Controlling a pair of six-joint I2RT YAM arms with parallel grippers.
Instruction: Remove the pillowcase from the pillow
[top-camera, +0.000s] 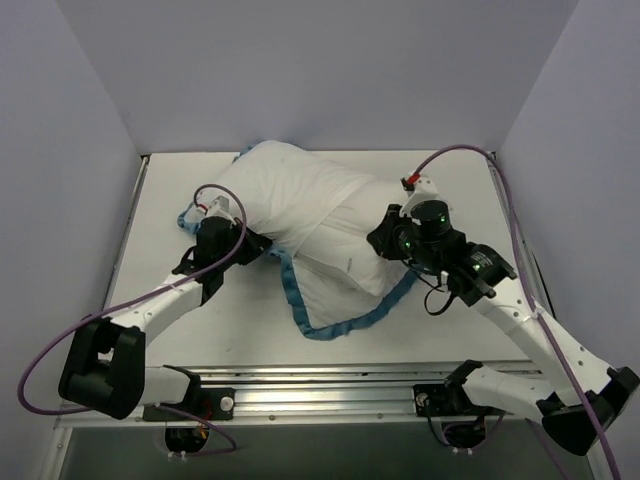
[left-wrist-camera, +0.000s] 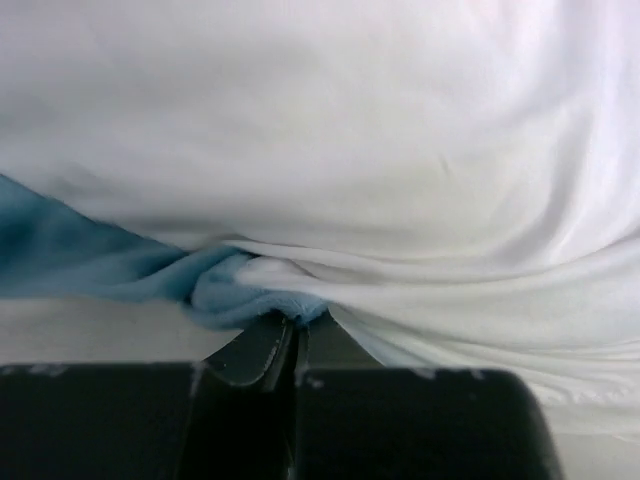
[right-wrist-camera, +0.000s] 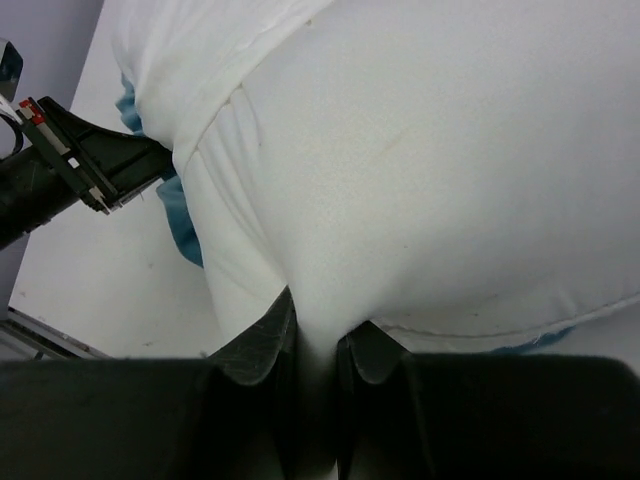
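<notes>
The pillowcase is turned white side out over the far left end of the pillow. Its blue ruffled edge trails on the table under and in front of the pillow. My left gripper is at the pillow's left side, shut on a bunched fold of the pillowcase's blue edge. My right gripper is at the right side, shut on a pinch of the plump white pillow. In the right wrist view the pillowcase wraps the far end in folds.
The white table is walled in at the back and both sides. A metal rail runs along the near edge by the arm bases. Purple cables loop above both arms. The left arm shows in the right wrist view.
</notes>
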